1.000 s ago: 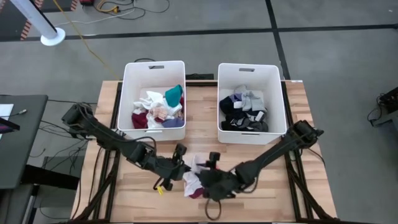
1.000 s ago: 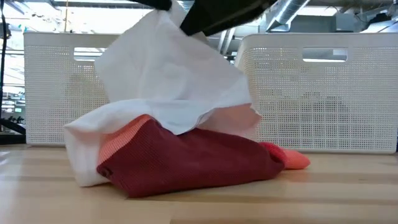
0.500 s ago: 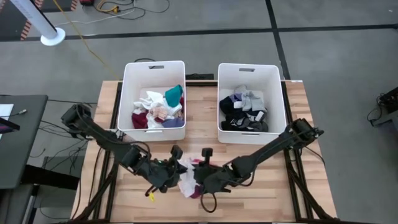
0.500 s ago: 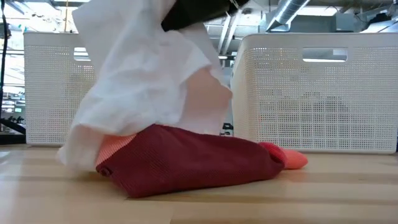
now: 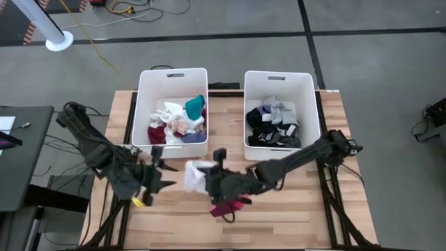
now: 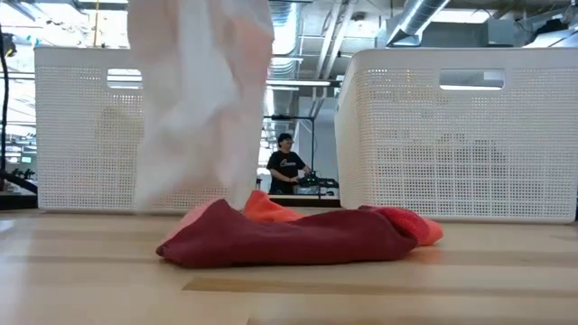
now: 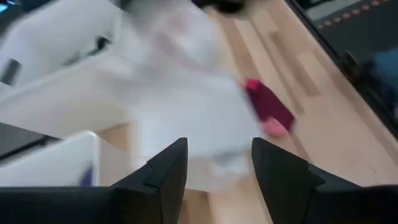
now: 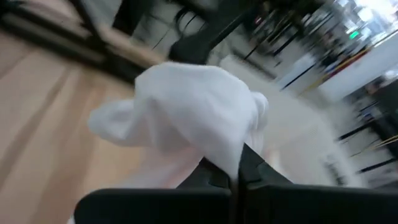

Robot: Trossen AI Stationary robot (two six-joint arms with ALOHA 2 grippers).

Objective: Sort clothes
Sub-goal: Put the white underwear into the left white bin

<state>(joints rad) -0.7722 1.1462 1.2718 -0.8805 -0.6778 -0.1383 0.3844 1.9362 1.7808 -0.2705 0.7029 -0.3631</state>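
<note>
Since the earlier frames the white garment [image 5: 195,176] has been lifted off the maroon garment [image 5: 224,208]: in the low view it now hangs clear as a long vertical drape [image 6: 200,99], while the maroon piece [image 6: 289,236] lies flat on the desk [image 5: 293,209] with an orange-pink edge showing. The right gripper [image 5: 217,183] is clamped shut on the white cloth, its closed fingers pinching a fold in the right wrist view [image 8: 233,177]. The left gripper [image 5: 159,183] has let go and drawn back toward the desk's left side, its fingers spread with nothing between them [image 7: 217,168]. The white piece hangs in front of the left bin [image 5: 173,78], which holds the light and coloured clothes; the right bin [image 5: 279,80] holds dark ones. So the right arm carries it, and the likely drop lies away from the robot and to the left of the gripper.
</note>
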